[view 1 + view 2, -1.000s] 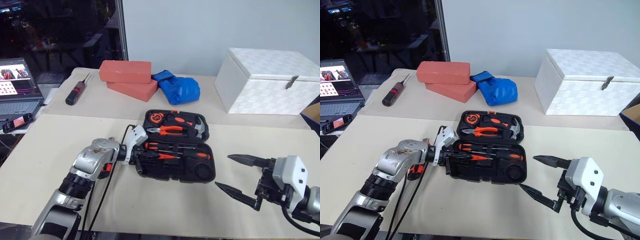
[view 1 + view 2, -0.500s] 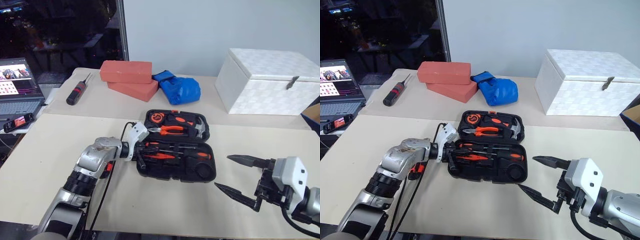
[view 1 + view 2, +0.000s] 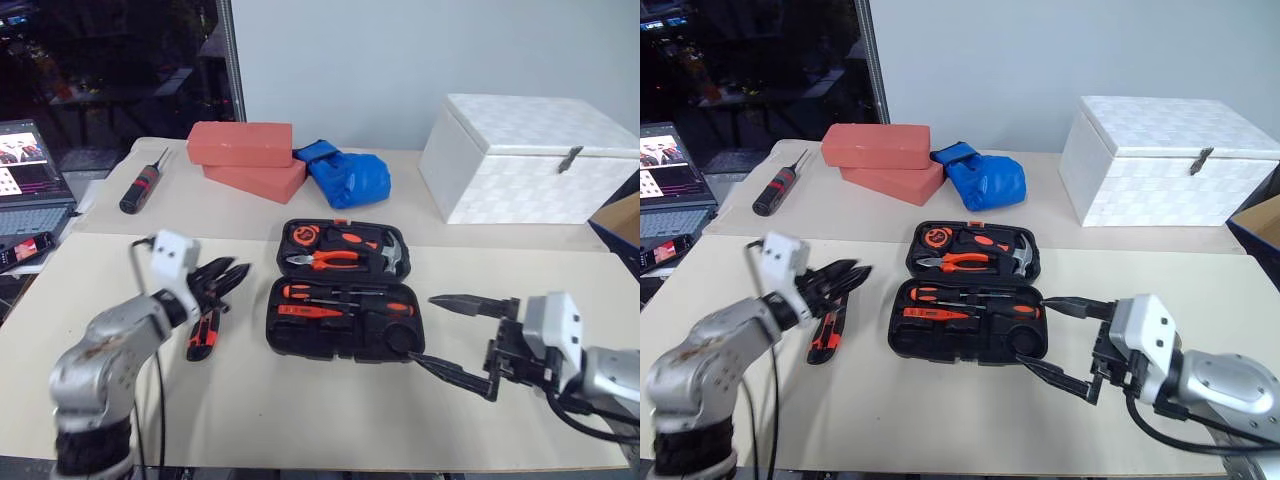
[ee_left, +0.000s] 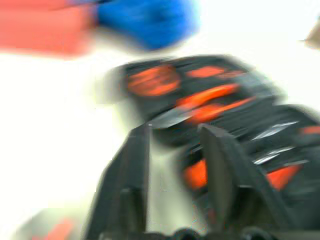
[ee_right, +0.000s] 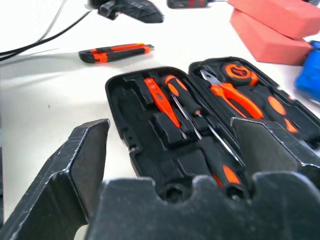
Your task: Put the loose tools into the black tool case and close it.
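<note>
The black tool case lies open in the middle of the table, and everything here places off it. Left of the case, the left gripper hangs above the table with its forearm bent up and the fingers pointing level toward the case; the two black fingers stand slightly apart with nothing between them. Just below those fingers, well left of the case, one orange-black utility knife lies flat on the table, loose.

Right of the case, the right gripper reaches in low and level, jaws spread wide and empty, the lower fingertip right at the case's near right corner, the upper one just off its right edge.

Inside the case, the near half holds two black-and-orange-handled screwdrivers and one slim all-orange small driver, lying side by side in their slots. The far half carries one pair of orange-handled pliers, one hammer and one tape measure.

Beyond the case, toward the wall, two red bricks are stacked, one blue bag sits beside them, and one white box stands to the far right. Far left of the bricks lies one black screwdriver with a red band. At the table's left edge, well away from the case, one laptop is open.
</note>
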You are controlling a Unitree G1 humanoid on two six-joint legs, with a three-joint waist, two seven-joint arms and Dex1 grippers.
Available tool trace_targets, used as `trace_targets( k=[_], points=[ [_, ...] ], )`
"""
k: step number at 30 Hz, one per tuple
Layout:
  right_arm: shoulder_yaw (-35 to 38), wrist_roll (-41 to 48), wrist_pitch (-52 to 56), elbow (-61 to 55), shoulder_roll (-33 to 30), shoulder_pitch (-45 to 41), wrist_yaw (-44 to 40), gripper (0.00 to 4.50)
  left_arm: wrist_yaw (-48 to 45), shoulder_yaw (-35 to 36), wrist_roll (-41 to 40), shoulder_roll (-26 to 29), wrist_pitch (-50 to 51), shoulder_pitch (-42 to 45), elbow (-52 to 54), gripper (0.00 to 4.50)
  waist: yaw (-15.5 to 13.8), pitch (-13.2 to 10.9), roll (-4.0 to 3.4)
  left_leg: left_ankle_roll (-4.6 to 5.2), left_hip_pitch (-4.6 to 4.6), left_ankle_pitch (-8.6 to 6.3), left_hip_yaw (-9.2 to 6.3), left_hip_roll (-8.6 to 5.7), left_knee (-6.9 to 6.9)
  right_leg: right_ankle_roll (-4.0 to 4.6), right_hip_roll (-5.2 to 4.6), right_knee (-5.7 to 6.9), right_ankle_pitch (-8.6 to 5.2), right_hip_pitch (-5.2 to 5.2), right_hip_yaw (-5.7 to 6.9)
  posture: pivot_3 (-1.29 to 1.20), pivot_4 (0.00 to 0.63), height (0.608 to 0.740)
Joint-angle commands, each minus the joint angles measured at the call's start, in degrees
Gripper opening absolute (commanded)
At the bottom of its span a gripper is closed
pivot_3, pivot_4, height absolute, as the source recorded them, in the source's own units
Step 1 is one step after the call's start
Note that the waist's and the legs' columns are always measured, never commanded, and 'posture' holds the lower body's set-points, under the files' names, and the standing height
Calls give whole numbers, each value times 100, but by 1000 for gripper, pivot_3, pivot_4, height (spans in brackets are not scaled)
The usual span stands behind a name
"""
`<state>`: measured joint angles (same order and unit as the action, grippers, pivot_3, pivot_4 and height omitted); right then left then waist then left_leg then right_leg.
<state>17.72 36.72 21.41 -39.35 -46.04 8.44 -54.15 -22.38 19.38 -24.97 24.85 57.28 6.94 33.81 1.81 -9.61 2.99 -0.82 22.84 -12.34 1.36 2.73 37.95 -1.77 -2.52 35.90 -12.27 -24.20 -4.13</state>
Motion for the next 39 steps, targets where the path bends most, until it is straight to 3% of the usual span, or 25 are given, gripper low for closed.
trace_targets(
  k=[1, 7, 10, 11, 13, 15, 18, 20, 22, 24, 29, 32, 39],
  points=[
    [-213, -47, -212, 336, -92, -446, -267, 4500, 1034, -261, 456, -332, 537, -495, 645, 3428, -54, -2, 5, 0, 2, 0, 0, -2, 0, 0, -1, -2, 0, 0, 0, 0, 150, 740],
    [-263, -61, -251, 572, -193, -708, -527, 4500, 1616, -608, 797, -734, 660, -940, 528, 3428, -119, -2, 5, 0, 1, 0, -2, -2, 0, 19, 2, -3, -10, -3, 3, 0, 150, 740],
    [-126, -42, -258, 574, -254, -637, -615, 4500, 1525, -699, 753, -862, 276, -1117, 554, 2786, -91, 3, -5, -1, 0, 0, -1, -1, 0, 23, 3, -1, -12, -3, 1, 0, 150, 740],
    [-88, -47, -262, 567, -263, -601, -623, 4500, 1448, -646, 688, -902, 84, -1124, 585, 2373, -93, 4, -5, -1, -1, -1, 1, -1, 0, 23, 3, -1, -13, -4, 0, 0, 150, 740],
    [-32, -33, -251, 522, -238, -539, -576, 4500, 1069, -446, 458, -847, -416, -1077, 665, 1813, -100, 2, -2, -1, 1, 0, 1, -1, 0, 24, 2, -2, -13, -5, 0, 0, 150, 740],
    [16, -11, -231, 441, -207, -467, -514, 4500, 341, -179, -3, -640, -948, -918, 708, 1813, -110, -2, 4, -1, 4, 0, 1, -2, 0, 26, 2, -2, -12, -8, 1, 0, 150, 740],
    [91, 16, -219, 311, -175, -304, -461, 4500, -1012, -123, -599, 108, -1267, -623, 518, 1813, -127, -3, 7, -1, 9, 0, -1, 1, 0, 30, 3, -1, -14, -13, 7, 0, 150, 740],
    [280, 50, -227, 203, -186, -62, -499, 4500, -2445, -562, -929, 969, -1394, -15, 97, 1813, -136, -3, 6, -1, 7, -1, 1, 0, 0, 33, 2, -1, -15, -15, 5, 0, 150, 740],
    [557, 109, -199, 116, -227, 202, -549, 4500, -4014, -1482, -598, 1797, -2173, 676, -486, 1813, -176, -4, -5, -2, 11, -1, 1, 0, 0, 39, 3, 0, -19, -17, 9, 0, 150, 740],
    [868, 134, -175, 42, -291, 483, -650, 4500, -4957, -2194, -350, 1998, -2675, 1417, -1177, 1813, -211, -5, -9, -2, 12, -1, 4, -3, 0, 38, -2, -11, -20, -14, 6, 0, 150, 740],
    [1659, 161, -93, -187, -289, 1136, -666, 4500, -5684, -3623, 576, 1518, -3703, 2725, -2639, 1813, -194, 2, -37, 0, 37, 0, 11, -8, 0, 18, -2, -47, -12, -10, -2, 0, 150, 740],
    [1954, 224, -42, -360, -228, 1394, -614, 4500, -5730, -3993, 847, 1400, -3716, 2811, -2789, 1813, -106, 1, -37, 11, 47, -10, 9, -2, -2, -23, 6, -44, 4, -17, -5, 0, 150, 740],
    [2310, 322, 105, -842, -43, 1893, -381, 4500, -5134, -4528, 1660, 1191, -3403, 2731, -2837, 1813, -109, 0, -37, 19, 37, -16, -9, -4, -3, -27, 10, -3, -19, -19, 2, 0, 150, 740]
  ],
)
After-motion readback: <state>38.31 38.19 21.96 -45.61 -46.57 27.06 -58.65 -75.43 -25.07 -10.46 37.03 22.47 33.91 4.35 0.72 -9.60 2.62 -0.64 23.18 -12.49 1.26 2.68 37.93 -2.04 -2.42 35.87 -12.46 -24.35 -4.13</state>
